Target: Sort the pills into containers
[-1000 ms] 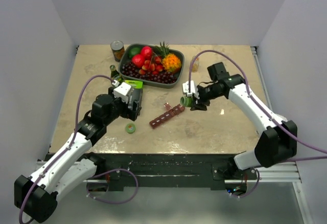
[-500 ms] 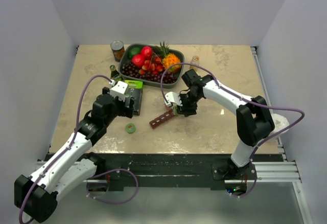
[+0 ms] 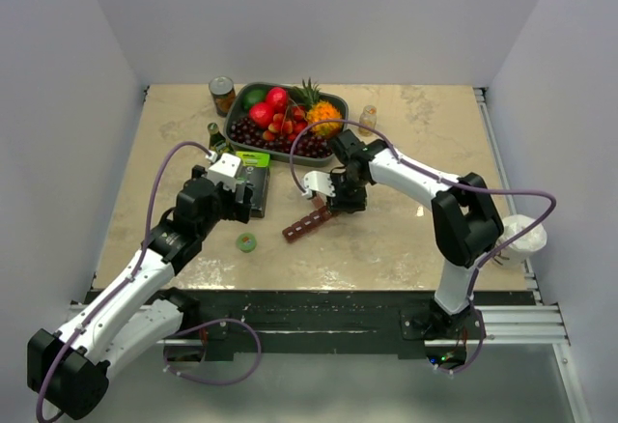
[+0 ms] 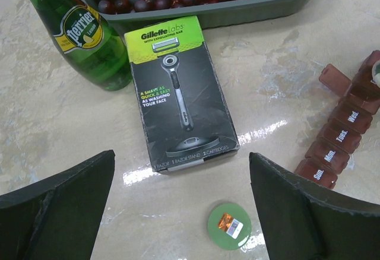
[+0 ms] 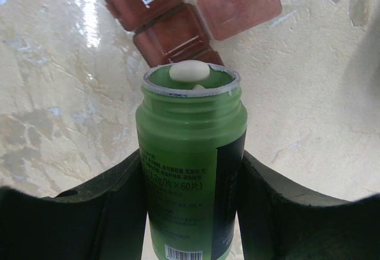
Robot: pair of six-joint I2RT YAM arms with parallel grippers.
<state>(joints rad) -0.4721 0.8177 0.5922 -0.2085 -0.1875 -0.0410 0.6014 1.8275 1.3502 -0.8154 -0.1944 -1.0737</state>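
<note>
- At left, the left jaws stand wide open above a razor box [image 4: 178, 100] and green cap [image 4: 229, 225].
- At the tabletop's [image 3: 406, 239] middle, the pill organiser [image 3: 315, 218] lies slantwise, one lid open.
- At right, the right jaws grip a green bottle [image 5: 190, 153], its mouth over the organiser, a white pill [image 5: 189, 70] at the rim.

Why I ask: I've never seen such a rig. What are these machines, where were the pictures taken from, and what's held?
Two white-and-black robot arms stand at a beige marbled table. One picture looks down from above; the others come from cameras on each wrist. On the table lie a dark red pill-organiser strip, a black-and-green razor box, a green glass bottle, a round green cap and a grey tray of fruit. The left gripper is open and empty. The right gripper holds an open green plastic pill bottle, a white pill at its mouth, over the organiser.
</note>
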